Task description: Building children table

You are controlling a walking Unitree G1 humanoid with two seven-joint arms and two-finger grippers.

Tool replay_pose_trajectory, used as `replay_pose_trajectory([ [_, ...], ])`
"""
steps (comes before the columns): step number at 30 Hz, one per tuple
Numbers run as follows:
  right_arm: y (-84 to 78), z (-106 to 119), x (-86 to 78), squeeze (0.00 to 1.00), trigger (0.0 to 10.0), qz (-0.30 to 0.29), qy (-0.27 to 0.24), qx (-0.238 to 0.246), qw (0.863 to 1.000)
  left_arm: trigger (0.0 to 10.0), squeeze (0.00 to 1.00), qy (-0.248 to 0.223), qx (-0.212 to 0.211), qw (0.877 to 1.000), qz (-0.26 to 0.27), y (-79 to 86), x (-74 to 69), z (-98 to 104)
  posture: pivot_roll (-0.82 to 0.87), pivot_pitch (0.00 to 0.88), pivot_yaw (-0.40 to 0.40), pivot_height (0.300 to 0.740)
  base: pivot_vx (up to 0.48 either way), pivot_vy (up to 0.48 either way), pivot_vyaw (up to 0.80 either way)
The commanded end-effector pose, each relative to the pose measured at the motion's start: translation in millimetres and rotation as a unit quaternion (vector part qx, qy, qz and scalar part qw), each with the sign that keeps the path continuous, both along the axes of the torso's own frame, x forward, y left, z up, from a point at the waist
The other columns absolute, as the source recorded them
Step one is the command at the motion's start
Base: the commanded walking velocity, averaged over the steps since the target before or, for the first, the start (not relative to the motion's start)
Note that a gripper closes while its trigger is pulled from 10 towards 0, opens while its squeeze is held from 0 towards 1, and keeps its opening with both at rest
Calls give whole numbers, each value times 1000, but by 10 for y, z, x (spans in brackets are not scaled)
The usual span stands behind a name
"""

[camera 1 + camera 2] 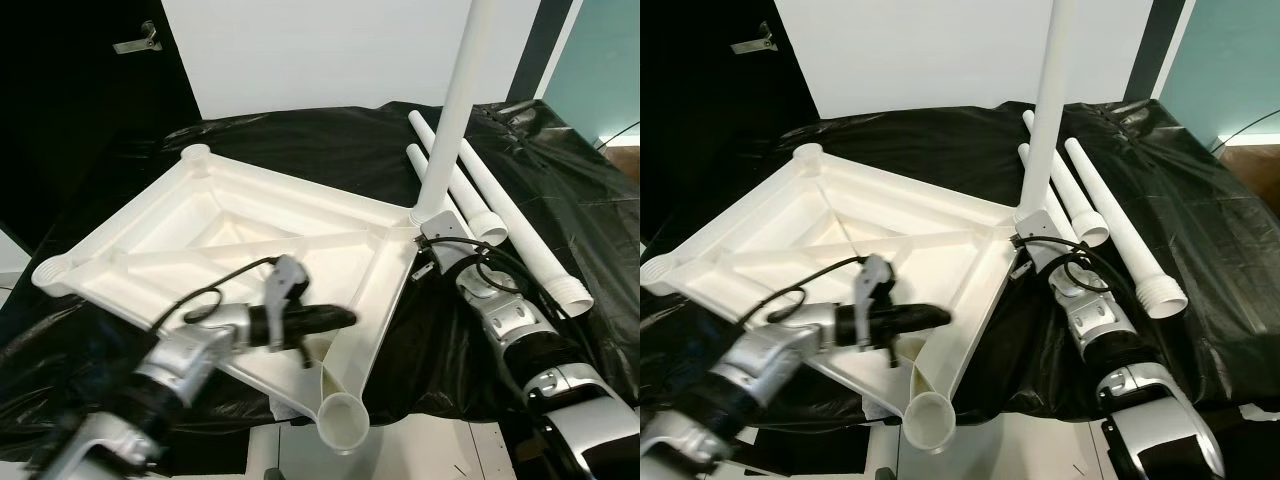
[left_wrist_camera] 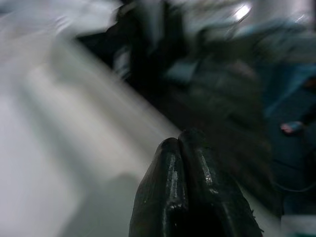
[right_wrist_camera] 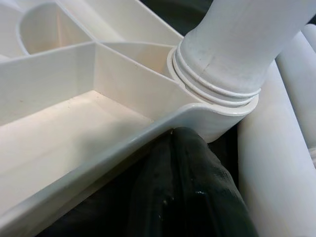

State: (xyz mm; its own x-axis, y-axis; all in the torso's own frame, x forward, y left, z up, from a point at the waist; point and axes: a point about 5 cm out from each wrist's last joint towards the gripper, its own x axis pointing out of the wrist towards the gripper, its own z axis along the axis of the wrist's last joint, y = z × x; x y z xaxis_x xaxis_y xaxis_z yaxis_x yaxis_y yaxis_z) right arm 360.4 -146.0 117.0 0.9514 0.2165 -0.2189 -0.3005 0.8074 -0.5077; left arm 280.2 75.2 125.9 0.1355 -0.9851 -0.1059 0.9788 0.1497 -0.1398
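Upturned tabletop lies on black sheet; one leg stands in corner socket. Right gripper, fingers together, empty, presses against socket rim. Left gripper closed, empty, over tray. Spare legs beside. Advice: brace tabletop, twist leg until threads vanish.

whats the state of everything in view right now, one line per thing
tabletop: upside down on the black sheet, ribbed underside up
standing leg: upright in the corner socket by the right gripper
spare legs: three, lying loose on the sheet
near corner socket: empty
left gripper: shut, over the tabletop
right gripper: shut, at the standing leg's socket
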Motion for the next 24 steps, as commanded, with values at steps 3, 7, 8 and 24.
replay_pose_trajectory([
  [3, 90, 84, -4, 0, 10000, 14, -27, 11, 999, 10000, 0, -33, 16, 995, -90, 96, 19, 0, -103, 17, 70, 740, 0, 0, 0],
  [7, 127, 116, -40, 0, 10000, 15, -45, 16, 999, 10000, 0, -72, -2, 997, -22, 143, 209, 114, -106, 18, 72, 740, 0, 0, 0],
  [8, 148, 144, -51, 0, 10000, 16, -53, 19, 998, 10000, 0, -79, -24, 997, -2, 174, 279, 204, -111, 18, 74, 740, 0, 0, 0],
  [24, 257, 183, -274, 0, 10000, 16, -72, 59, 996, 10000, 0, -29, 95, 985, -140, 1057, 78, 231, -112, 13, 80, 740, 0, 0, 0],
])
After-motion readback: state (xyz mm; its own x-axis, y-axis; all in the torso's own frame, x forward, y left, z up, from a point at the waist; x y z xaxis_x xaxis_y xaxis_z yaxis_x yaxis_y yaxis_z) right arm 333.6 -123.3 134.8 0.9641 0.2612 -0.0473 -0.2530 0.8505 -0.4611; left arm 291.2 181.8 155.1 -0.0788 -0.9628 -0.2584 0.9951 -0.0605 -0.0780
